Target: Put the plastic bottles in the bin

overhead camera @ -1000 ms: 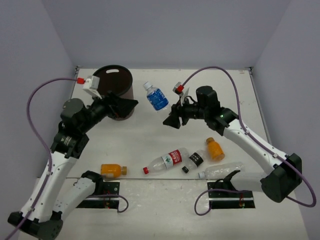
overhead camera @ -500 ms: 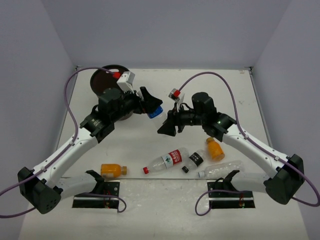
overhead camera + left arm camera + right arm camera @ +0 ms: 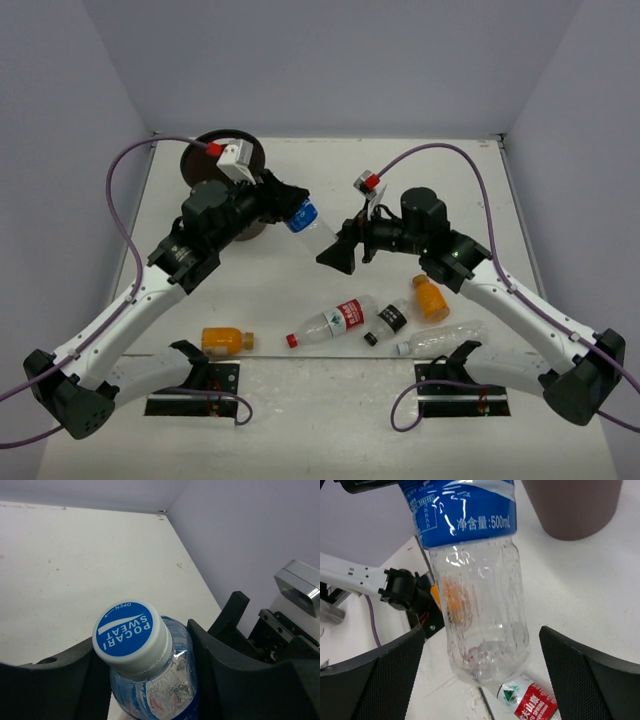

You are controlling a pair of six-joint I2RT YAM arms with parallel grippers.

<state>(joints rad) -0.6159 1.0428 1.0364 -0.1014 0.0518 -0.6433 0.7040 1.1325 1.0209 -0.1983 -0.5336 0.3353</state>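
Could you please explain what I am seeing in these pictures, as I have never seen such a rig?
Two robot arms are bolted to a table. One picture looks down from above; the others come from a camera on each wrist. The left gripper is shut on a blue-labelled bottle, held in the air. The right gripper is open, fingers either side of its base, not touching. On the table lie two orange-filled bottles, a red-labelled bottle, a black-labelled bottle and a plain clear bottle. The brown bin stands far left.
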